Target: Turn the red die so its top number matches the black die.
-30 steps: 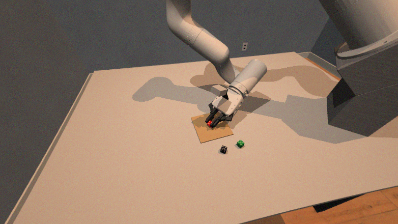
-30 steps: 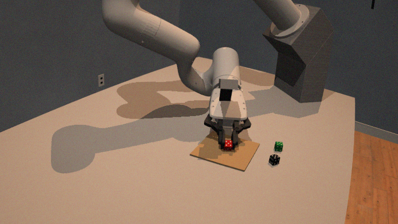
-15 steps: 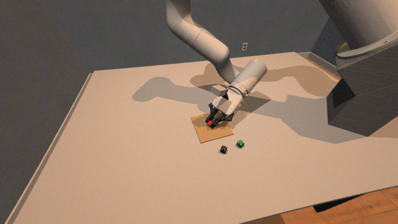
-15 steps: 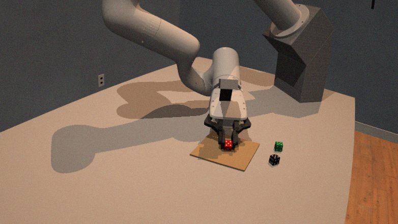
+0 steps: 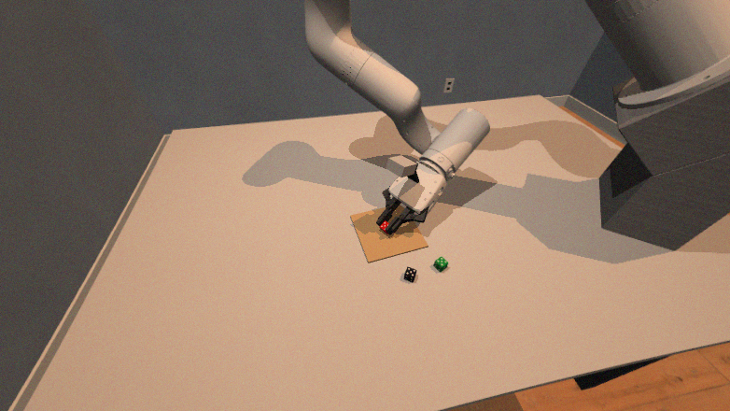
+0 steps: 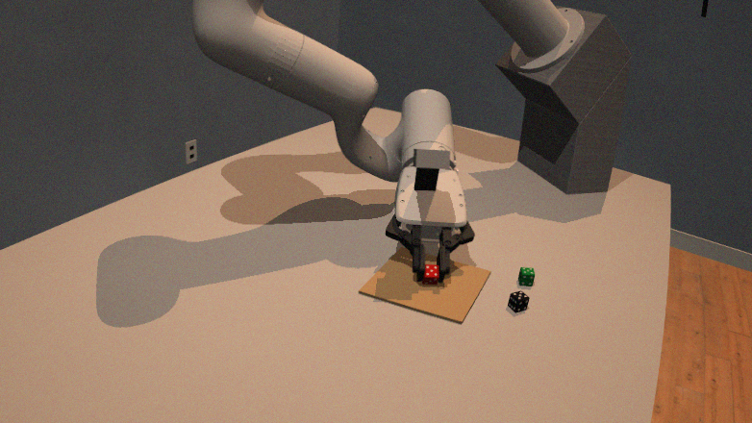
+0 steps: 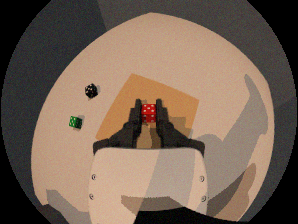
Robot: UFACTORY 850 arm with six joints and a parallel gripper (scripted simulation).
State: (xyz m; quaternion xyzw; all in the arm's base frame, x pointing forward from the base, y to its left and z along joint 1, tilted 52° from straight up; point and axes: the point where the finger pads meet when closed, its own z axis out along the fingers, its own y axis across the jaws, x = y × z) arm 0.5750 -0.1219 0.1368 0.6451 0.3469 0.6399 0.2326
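The red die (image 6: 431,273) sits between my gripper's (image 6: 431,270) two dark fingers, low over the brown mat (image 6: 425,288); it also shows in the top view (image 5: 384,225) and in the wrist view (image 7: 149,111). My gripper is shut on the red die, tilted down toward the mat, with the die at or just above the mat's surface. The face turned toward the exterior camera shows five white pips. The black die (image 6: 517,301) lies on the table off the mat, next to the green die (image 6: 526,275). The black die's top face shows several pips.
The arm's grey base block (image 6: 567,99) stands at the far right corner of the table. The black die (image 5: 410,274) and green die (image 5: 440,262) lie close to the mat's near right edge (image 5: 388,235). The wood floor lies past the table's right edge.
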